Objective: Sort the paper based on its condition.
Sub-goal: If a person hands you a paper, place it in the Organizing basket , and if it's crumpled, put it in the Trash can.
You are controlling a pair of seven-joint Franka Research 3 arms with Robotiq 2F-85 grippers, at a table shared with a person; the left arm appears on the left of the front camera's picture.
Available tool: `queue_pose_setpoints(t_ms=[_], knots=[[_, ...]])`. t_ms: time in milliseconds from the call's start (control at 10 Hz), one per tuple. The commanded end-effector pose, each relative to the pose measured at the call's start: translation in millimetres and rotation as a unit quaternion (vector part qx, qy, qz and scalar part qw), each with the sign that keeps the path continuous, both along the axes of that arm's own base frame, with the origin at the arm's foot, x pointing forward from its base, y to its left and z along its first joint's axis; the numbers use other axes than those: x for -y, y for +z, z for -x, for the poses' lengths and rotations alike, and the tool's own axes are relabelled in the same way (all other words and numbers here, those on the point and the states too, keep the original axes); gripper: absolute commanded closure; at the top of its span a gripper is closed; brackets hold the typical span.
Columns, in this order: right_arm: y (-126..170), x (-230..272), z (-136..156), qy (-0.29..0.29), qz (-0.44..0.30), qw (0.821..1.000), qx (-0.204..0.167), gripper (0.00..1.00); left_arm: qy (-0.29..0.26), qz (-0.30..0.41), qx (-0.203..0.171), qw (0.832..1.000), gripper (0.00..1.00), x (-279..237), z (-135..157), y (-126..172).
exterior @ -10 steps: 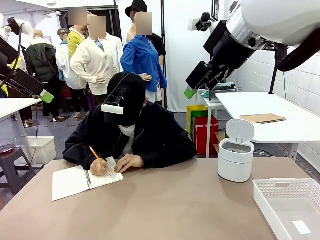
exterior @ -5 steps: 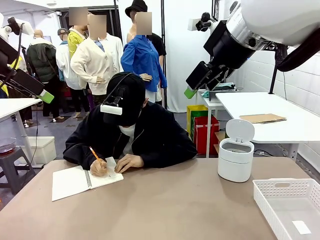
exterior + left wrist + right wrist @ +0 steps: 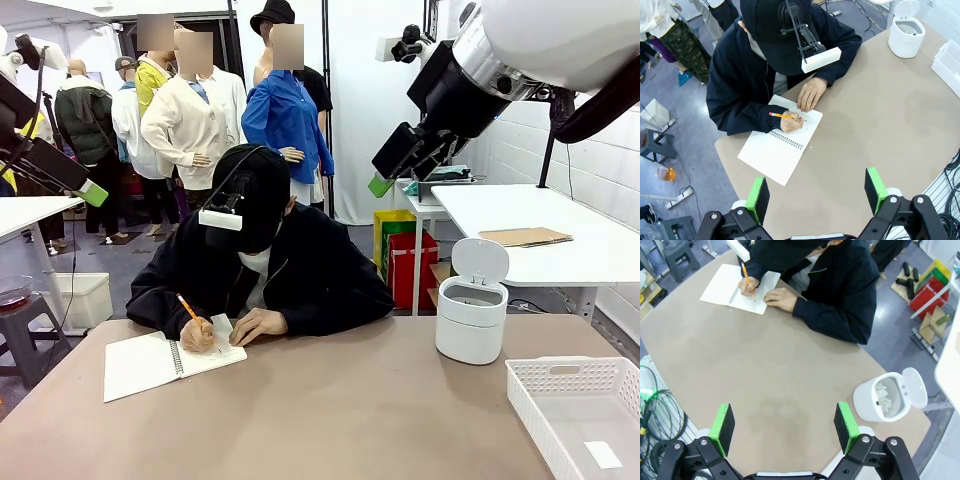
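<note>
1. Green-padded left gripper (image 3: 816, 192): spread wide, holding nothing; notebook (image 3: 775, 152) on tabletop (image 3: 880, 110) below, ahead of it.
2. Right gripper (image 3: 784, 426): spread wide, holding nothing; white bin (image 3: 875, 407) below, off to one side.
3. Paper wad: place cannot be told.

Bench (image 3: 340, 420) tan, plain. Notebook (image 3: 140, 365) white, dark spiral. Pencil (image 3: 187, 305) orange. Lidded bin (image 3: 470, 330) white. Basket (image 3: 570, 363), lower right, white, lattice-sided. Person's jacket (image 3: 320, 270) black. Left gripper (image 3: 815, 182): pads (image 3: 758, 199) green.

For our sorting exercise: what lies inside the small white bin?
Inside the bin, whose lid is flipped open, sit a few white pieces. Whatever lies beneath them is covered.
</note>
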State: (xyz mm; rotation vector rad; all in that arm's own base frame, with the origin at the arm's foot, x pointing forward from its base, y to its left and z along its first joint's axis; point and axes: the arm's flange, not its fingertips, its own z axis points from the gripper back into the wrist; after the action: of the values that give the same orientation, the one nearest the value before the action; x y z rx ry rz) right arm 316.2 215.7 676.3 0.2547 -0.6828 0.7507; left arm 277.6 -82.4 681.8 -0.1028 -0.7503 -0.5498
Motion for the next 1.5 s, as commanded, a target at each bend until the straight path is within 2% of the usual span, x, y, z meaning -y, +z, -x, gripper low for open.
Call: queue_pose_setpoints(t_ms=[0, 1400], knots=[[0.3, -2.4, -1.8, 0.001, 0.001, 1.0, -0.002, 0.0, 0.001, 0.001, -0.001, 1.0, 0.0, -1.8, -0.7, -0.4], [0.3, -2.4, -1.8, 0.001, 0.001, 1.0, -0.002, 0.0, 0.001, 0.001, -0.001, 1.0, 0.0, -1.8, -0.7, -0.4]])
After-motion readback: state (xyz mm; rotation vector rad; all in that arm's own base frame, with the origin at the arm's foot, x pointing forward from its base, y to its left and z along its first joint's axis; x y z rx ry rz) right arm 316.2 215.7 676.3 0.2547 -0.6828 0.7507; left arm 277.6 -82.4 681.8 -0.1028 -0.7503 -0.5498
